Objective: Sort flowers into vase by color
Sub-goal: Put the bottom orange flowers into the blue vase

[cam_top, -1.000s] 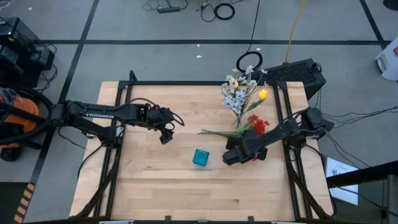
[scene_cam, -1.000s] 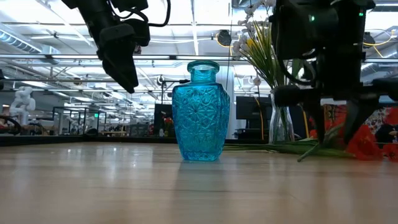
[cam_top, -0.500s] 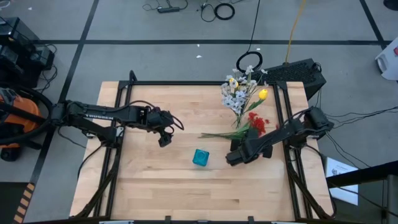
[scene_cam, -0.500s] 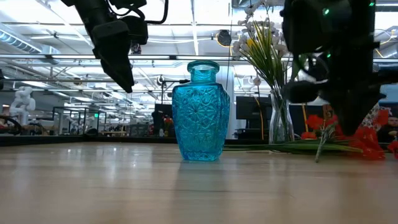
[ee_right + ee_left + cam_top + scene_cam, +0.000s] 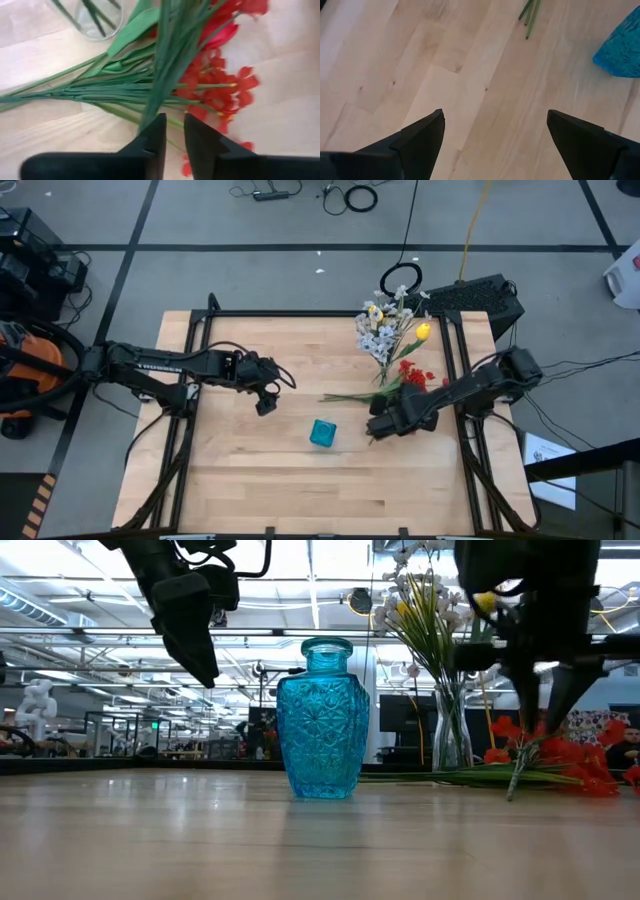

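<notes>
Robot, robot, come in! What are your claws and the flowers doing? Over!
Right gripper pinched on green stems of the red flowers. Left gripper open above bare table. Blue vase empty, upright; nothing blocking it.

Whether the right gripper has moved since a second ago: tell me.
Yes. In the high view the right gripper has shifted away from the blue vase, toward the red flowers, and is pinching a green stem.

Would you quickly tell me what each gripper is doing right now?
Left gripper: open, empty, hovering above the table.
Right gripper: closed on a green flower stem.
</notes>
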You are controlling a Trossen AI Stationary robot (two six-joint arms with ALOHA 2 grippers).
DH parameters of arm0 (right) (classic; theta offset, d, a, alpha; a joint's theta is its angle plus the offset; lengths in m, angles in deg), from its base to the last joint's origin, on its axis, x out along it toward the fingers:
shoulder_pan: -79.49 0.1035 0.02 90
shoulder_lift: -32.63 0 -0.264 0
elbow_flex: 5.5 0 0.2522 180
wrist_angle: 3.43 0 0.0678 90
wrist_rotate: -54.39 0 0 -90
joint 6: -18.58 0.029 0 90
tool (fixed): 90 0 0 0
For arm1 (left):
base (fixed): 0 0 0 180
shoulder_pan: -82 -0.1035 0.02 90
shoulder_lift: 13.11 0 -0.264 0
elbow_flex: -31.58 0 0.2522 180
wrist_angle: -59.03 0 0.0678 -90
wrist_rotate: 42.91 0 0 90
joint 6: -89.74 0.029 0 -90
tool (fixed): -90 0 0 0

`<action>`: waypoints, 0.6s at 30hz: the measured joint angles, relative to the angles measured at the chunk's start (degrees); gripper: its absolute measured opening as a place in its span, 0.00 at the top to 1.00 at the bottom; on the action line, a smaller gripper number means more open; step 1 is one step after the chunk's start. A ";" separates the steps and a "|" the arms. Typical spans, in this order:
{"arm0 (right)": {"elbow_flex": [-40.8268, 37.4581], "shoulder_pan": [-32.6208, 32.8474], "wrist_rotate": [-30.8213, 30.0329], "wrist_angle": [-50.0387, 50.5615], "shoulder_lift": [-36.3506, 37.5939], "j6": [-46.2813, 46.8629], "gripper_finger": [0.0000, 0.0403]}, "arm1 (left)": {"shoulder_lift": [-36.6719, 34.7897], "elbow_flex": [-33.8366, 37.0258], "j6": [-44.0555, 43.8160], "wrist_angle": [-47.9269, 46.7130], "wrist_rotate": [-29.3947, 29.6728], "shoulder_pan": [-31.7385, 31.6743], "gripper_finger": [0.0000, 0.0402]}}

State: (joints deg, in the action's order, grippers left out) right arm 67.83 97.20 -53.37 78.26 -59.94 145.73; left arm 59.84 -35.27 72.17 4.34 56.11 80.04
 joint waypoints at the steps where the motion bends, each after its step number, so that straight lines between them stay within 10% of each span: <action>1: 0.00 -0.45 -0.04 -0.99 -0.53 -0.19 0.83 | 0.00 0.00 0.00 0.00 0.05 0.00 0.12; 12: 0.00 -3.60 1.15 -6.15 -8.78 -4.16 0.62 | 0.00 0.00 -0.15 -0.02 0.20 0.00 0.12; 18: 0.00 -4.13 4.90 -6.18 -12.39 -9.42 0.71 | 0.00 0.00 -0.16 -0.17 0.20 0.00 0.12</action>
State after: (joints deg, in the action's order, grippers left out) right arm 67.83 93.07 -48.46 72.08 -72.33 136.31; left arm 59.84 -35.27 72.01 4.16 56.31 80.04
